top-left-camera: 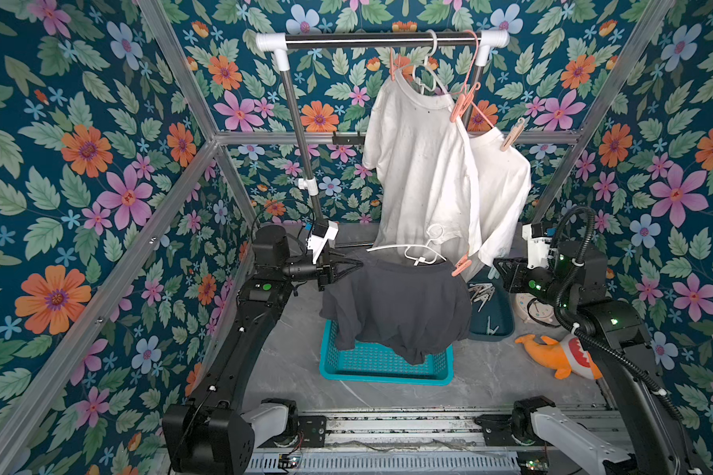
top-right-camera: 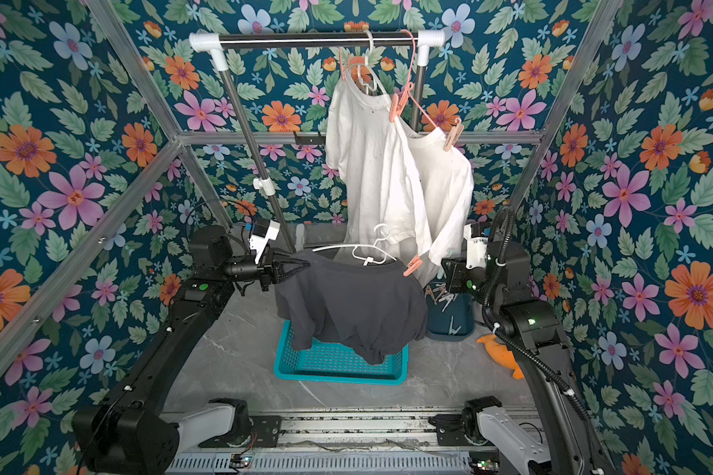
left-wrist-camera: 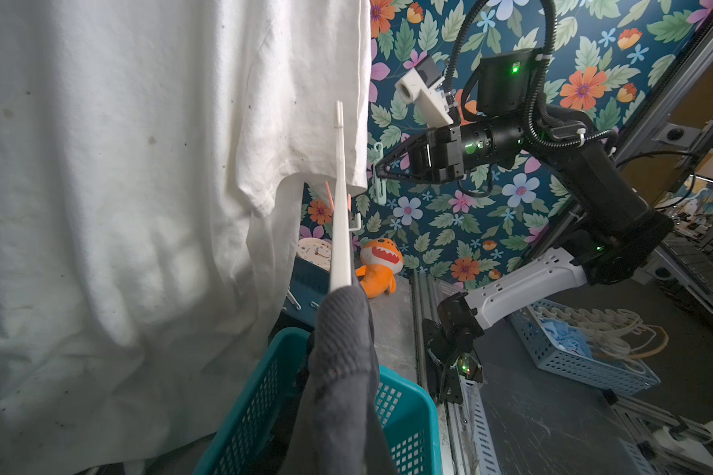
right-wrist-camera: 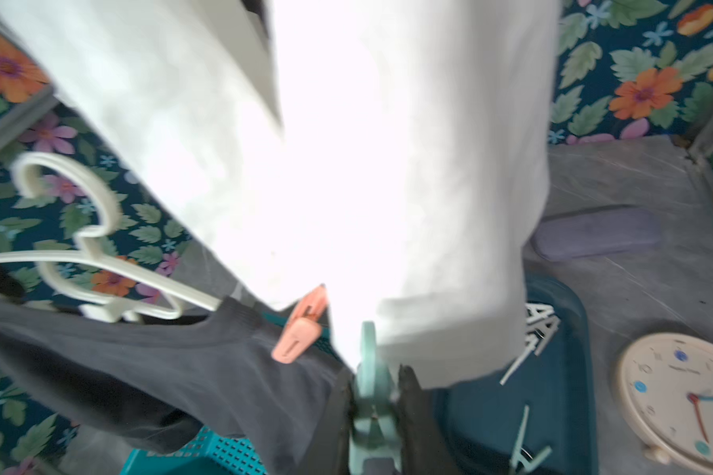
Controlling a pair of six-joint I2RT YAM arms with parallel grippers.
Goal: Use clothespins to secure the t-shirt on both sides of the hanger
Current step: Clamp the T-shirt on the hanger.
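1. Three t-shirts: one dark t-shirt [top-left-camera: 396, 304] draped above the teal basket [top-left-camera: 387, 370], and two white t-shirts [top-left-camera: 420, 164] on the rail higher up behind the basket.
2. Three hangers: a white hanger [top-left-camera: 412, 249] inside the dark t-shirt, plus one white and one pink on the rail.
3. Clothespins: one salmon clothespin [top-left-camera: 462, 265] is clipped on the dark t-shirt's shoulder above the basket's right corner. Three more pin the white t-shirts, and a loose heap [top-left-camera: 482, 294] lies in the dark tray [top-left-camera: 503, 323] just beside the basket.
4. Only the wrist views show the mint-green clothespin [right-wrist-camera: 371, 395] clearly. The right wrist view alone shows a grey case [right-wrist-camera: 597, 232] on the floor.
5. The left arm reaches in level above the basket's left edge, its left gripper [top-left-camera: 359, 262] clamped on the dark t-shirt's shoulder (the hanger end lies under the cloth).
6. The right gripper [left-wrist-camera: 381, 170] slants downward above the tray, pinched on the mint-green clothespin.
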